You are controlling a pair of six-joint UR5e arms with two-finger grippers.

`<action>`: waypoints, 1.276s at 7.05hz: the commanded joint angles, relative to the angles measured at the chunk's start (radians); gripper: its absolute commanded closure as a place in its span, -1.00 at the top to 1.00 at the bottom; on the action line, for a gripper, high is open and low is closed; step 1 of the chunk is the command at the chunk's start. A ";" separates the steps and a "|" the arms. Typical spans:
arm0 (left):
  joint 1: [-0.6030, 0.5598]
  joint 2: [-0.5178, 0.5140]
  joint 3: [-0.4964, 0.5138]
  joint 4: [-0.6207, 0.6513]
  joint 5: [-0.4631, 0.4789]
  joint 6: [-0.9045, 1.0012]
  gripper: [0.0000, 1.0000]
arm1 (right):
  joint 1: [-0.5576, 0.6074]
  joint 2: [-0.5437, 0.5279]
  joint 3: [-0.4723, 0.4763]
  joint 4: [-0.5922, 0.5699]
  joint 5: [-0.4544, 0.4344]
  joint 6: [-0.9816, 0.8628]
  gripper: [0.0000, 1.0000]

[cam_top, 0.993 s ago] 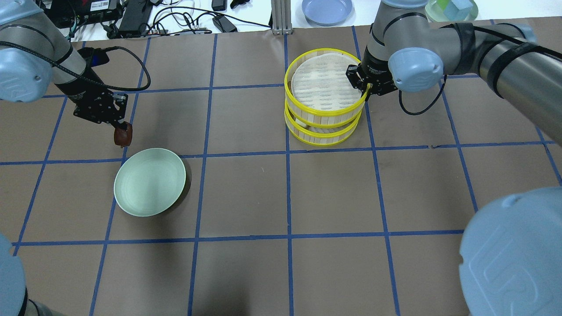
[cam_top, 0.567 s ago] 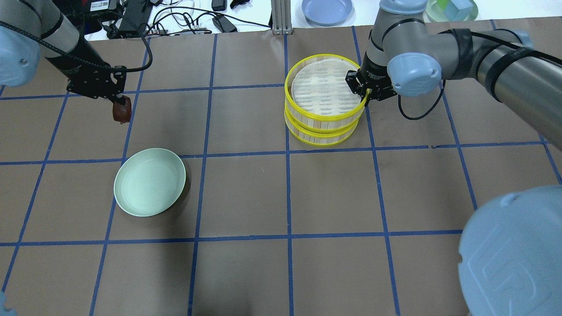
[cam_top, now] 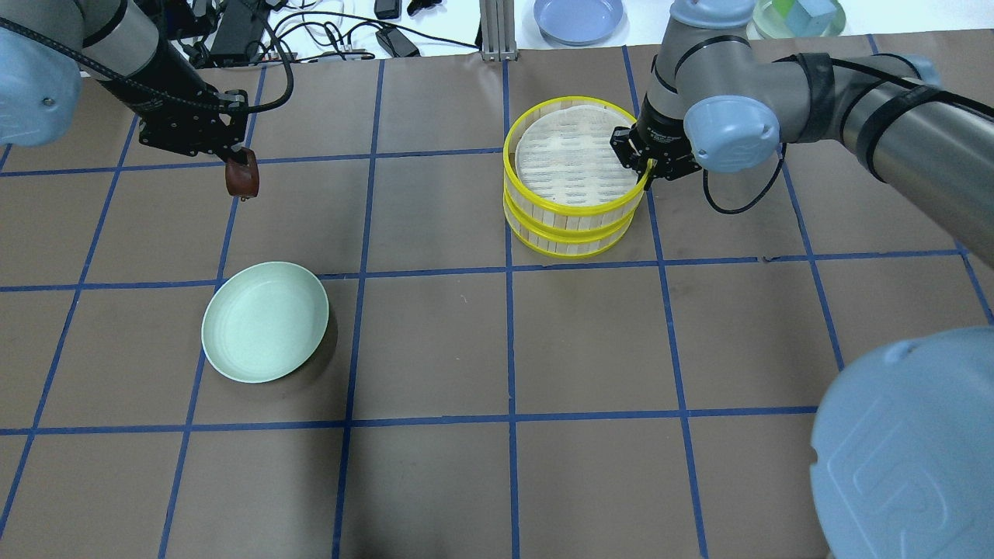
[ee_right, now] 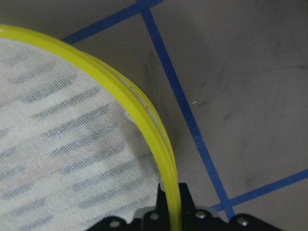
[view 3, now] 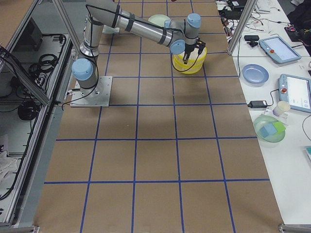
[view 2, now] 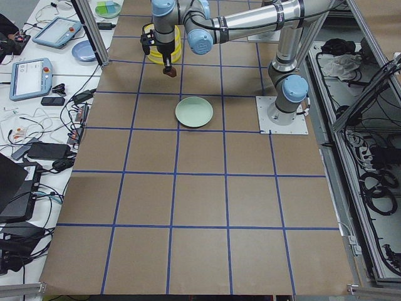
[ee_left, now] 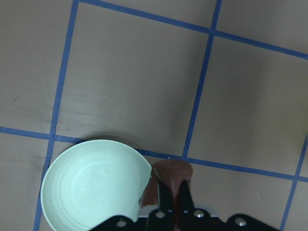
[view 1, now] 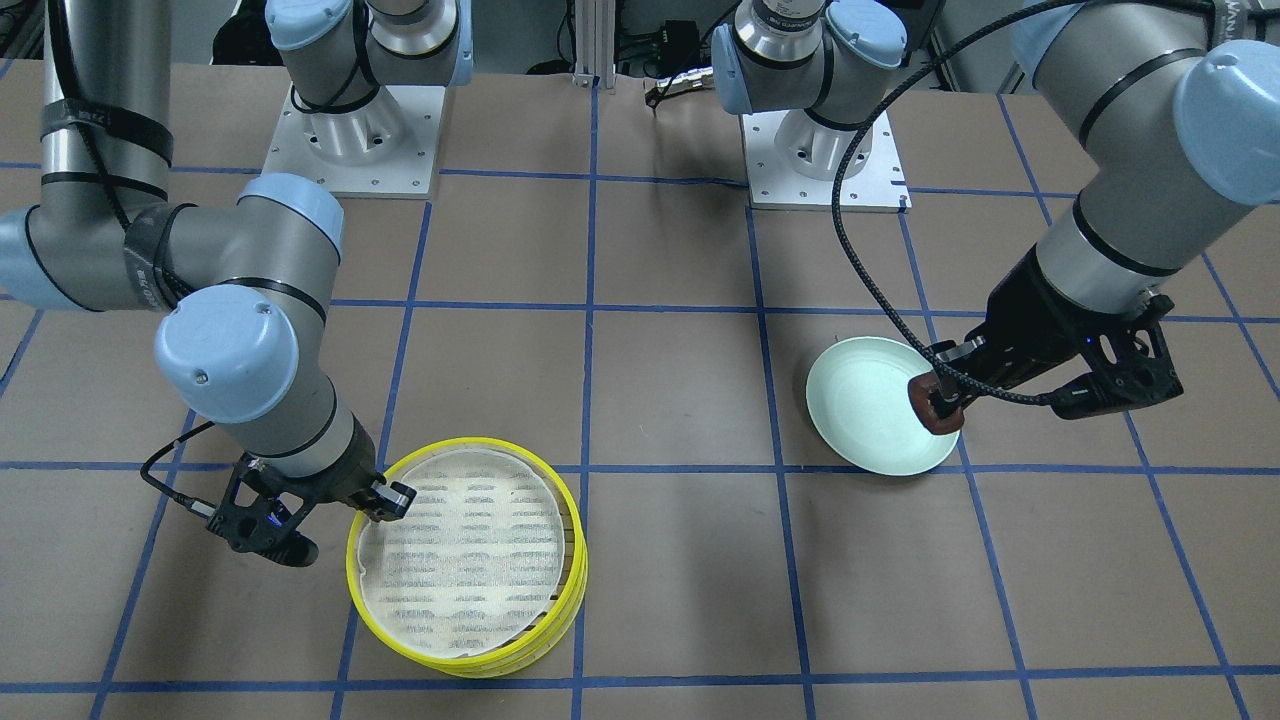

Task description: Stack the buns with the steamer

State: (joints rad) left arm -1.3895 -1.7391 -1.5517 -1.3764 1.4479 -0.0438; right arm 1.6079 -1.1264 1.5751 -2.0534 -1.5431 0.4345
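Seen from overhead, the left tool (cam_top: 240,166) pinches the reddish-brown bun (cam_top: 241,179), held off the surface (cam_top: 590,349) toward 12 o'clock of the green plate (cam_top: 264,321) and apart from it. The right tool (cam_top: 646,163) is pressed onto the yellow rim of the upper steamer tray (cam_top: 575,210) at its 3 o'clock. That tray sits stacked on the lower steamer tray (cam_top: 567,237).
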 commanded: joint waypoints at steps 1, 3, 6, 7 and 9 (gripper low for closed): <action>-0.048 -0.011 -0.004 0.013 -0.018 -0.048 -1.00 | 0.023 0.002 0.000 -0.011 0.000 0.016 -0.77; -0.104 -0.022 -0.005 0.034 -0.021 -0.193 -1.00 | 0.023 0.004 0.000 -0.016 -0.008 0.012 -0.53; -0.138 -0.025 -0.005 0.051 -0.024 -0.293 -1.00 | 0.021 0.004 0.000 -0.017 -0.014 0.004 -0.53; -0.147 -0.025 -0.005 0.059 -0.024 -0.304 -1.00 | 0.020 0.004 0.000 -0.019 -0.017 -0.006 -0.50; -0.149 -0.025 -0.005 0.060 -0.024 -0.306 -1.00 | 0.014 0.004 0.000 -0.039 -0.066 -0.034 0.00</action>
State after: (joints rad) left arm -1.5359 -1.7640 -1.5570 -1.3183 1.4236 -0.3459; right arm 1.6242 -1.1229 1.5749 -2.0806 -1.5730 0.4163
